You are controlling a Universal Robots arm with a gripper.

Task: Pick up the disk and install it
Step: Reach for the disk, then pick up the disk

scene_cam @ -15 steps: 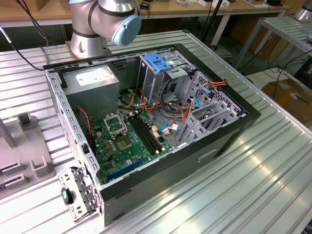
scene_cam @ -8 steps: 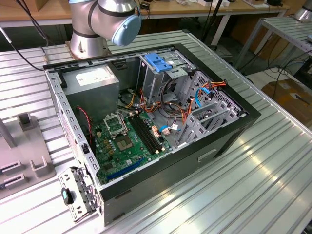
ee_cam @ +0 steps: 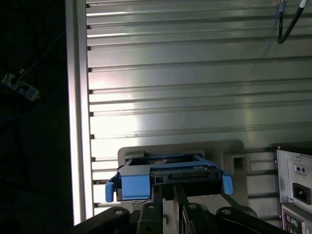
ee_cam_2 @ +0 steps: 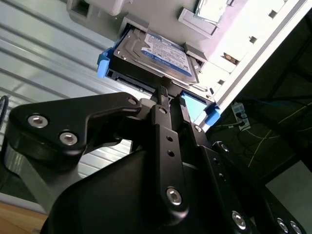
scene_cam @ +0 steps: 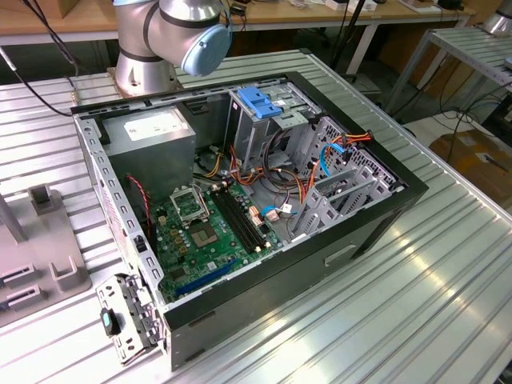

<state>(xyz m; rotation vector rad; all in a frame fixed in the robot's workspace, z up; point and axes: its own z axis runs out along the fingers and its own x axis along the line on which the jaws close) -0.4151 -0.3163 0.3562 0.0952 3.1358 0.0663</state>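
Starting at the tool, both wrist views place its black tip right at the near edge of the disk; it is partly open, but whether it is pinching the blue frame cannot be told, as the contact point is masked by the tool body. In the first wrist view the tool meets the disk at the middle of that edge, between the two blue end tabs of the rail frame. The disk stands upright with its blue-and-white label facing sideways, seated in a light grey cradle that wraps around its far end and sides. The cradle stands on the ribbed aluminium surface, near that surface's border rail. A dark cable hangs over the surface well beyond the cradle. A grey panel with a socket stands just beside the cradle. In the exterior view the arm rises from its base at the far side of the surface. An open computer case lies on its side in front of it. Inside the case are a green motherboard, a large grey power-supply box and a drive cage carrying a blue bracket. Orange and blue wires run between the cage and the board.
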